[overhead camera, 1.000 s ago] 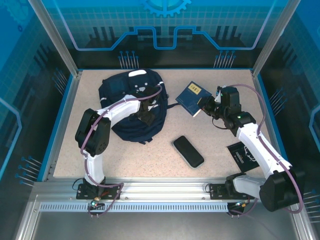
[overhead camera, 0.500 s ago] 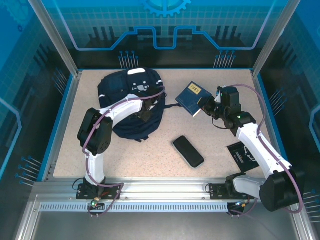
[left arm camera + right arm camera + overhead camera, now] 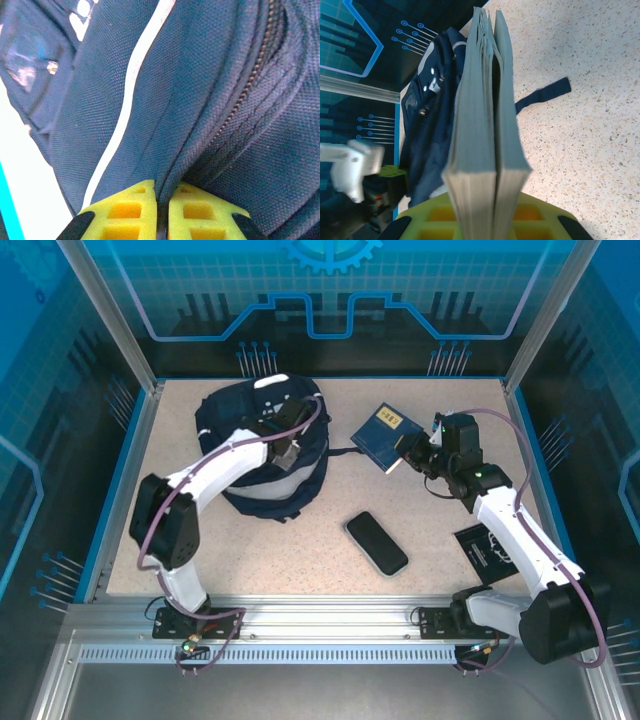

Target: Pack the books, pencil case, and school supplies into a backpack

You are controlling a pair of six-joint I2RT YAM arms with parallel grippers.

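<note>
The navy backpack (image 3: 262,445) lies at the back left of the table. My left gripper (image 3: 286,451) is on top of it, shut on a fold of its fabric beside the zipper (image 3: 252,75); the fold (image 3: 172,165) is pinched between the yellow fingers (image 3: 131,212). The dark blue book (image 3: 382,432) with a yellow label is held off the table, with my right gripper (image 3: 406,453) shut on its near edge. In the right wrist view the book (image 3: 485,125) stands edge-on between the jaws, with the backpack (image 3: 432,115) beyond. A black oblong pencil case (image 3: 377,543) lies mid-table.
A flat black item with white print (image 3: 486,548) lies under the right forearm near the right edge. A backpack strap (image 3: 542,95) trails on the table toward the book. A blue rim and metal posts border the speckled table (image 3: 430,520).
My left gripper has shut on the backpack fabric and shifted toward the back, its elbow swinging left; the bag's top has bunched up. The right arm and the book have not moved.
</note>
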